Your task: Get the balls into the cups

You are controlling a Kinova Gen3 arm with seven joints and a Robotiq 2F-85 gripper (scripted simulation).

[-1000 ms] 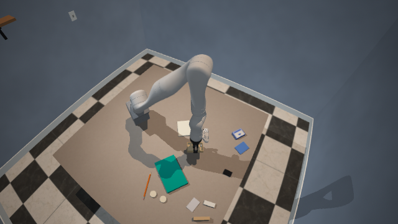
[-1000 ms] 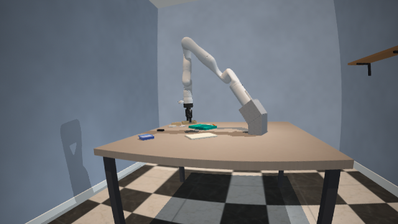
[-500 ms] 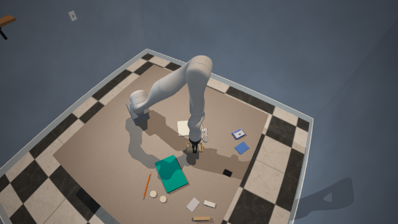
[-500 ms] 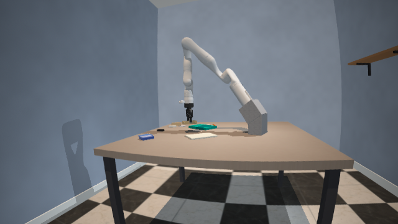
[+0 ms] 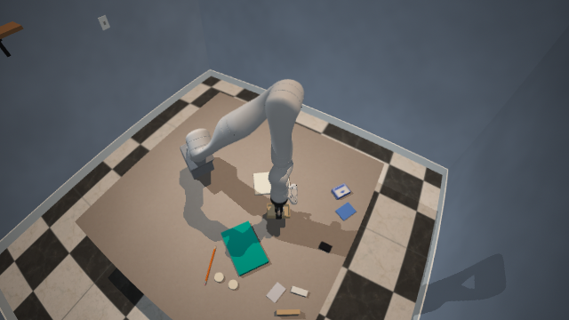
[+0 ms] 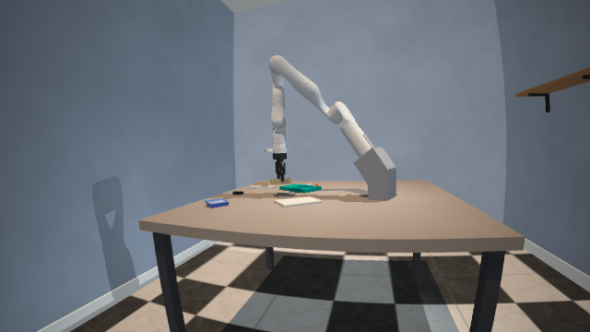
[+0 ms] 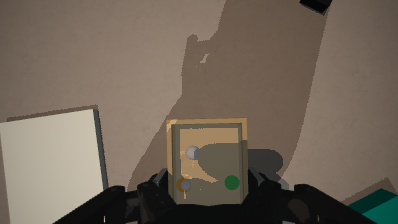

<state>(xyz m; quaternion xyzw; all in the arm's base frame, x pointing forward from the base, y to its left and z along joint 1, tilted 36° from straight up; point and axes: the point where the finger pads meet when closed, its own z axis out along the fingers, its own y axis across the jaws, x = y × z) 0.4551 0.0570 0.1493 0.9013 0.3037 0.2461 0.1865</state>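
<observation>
Wooden and covered, the flat square puzzle (image 7: 208, 162) is gripped by its sides in the black fingers just above the counter (image 7: 100, 60), small grey ball (image 7: 185, 185) in the orange cup (image 7: 180, 185), so tilting right should roll the large grey ball (image 7: 192, 152) toward the green cup (image 7: 231, 182).

- A cream flat pad (image 5: 262, 183) is seen just beside the jaws, toward the arm's base; in the wrist view it lies left of them.
- A teal book (image 5: 244, 248) lies near the jaws, on the near side in the top view.
- An orange pencil (image 5: 210, 265) and two pale discs (image 5: 219, 277) are noted beyond the teal book, well apart from the jaws.
- Two blue items (image 5: 341, 191) lie well apart from the jaws, to the right in the top view.
- A small black block (image 5: 325, 247) is seen apart from the jaws.
- A wall shelf (image 6: 553, 85) is mounted far from the jaws.
</observation>
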